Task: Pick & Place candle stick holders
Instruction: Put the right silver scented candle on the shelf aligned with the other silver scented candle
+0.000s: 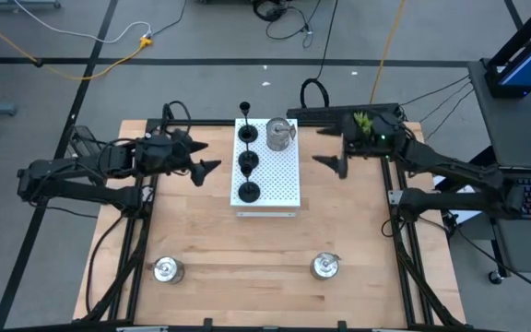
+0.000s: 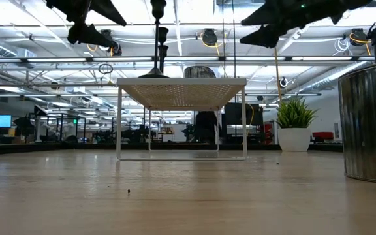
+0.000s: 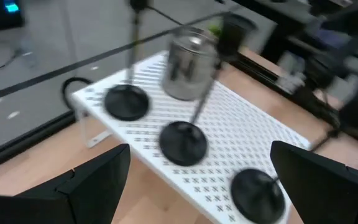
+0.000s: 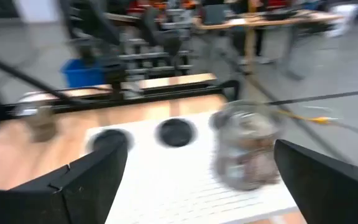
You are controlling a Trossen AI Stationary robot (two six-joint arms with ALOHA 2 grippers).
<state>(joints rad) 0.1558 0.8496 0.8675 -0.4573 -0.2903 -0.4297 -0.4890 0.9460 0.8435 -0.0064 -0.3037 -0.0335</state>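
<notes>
1. We see a white perforated board point(image 1: 279, 180) standing on thin legs at the far middle of the wooden worktop point(image 1: 247, 244).
2. On the board's left side we count three black candle stick holders in a row from far to near: the far one point(image 1: 247, 133), the middle one point(image 1: 248, 161) and the near one point(image 1: 248, 193), each a round base with a thin upright stem.
3. A silver candle stick holder point(image 1: 280, 134) stands on the board's far right part, just beside the far black one.
4. Two more silver holders sit on the bare worktop near its near edge, well apart: one at the left point(image 1: 167, 269), one right of the middle point(image 1: 325, 266).
5. Our left gripper point(image 1: 206, 157) hangs above the worktop left of the board, its fingers spread wide and holding nothing.
6. Our right gripper point(image 1: 328, 152) hangs right of the board, likewise wide open and empty.
7. A small green potted plant point(image 1: 364, 123) shows at the far right, partly hidden by the right arm.
</notes>
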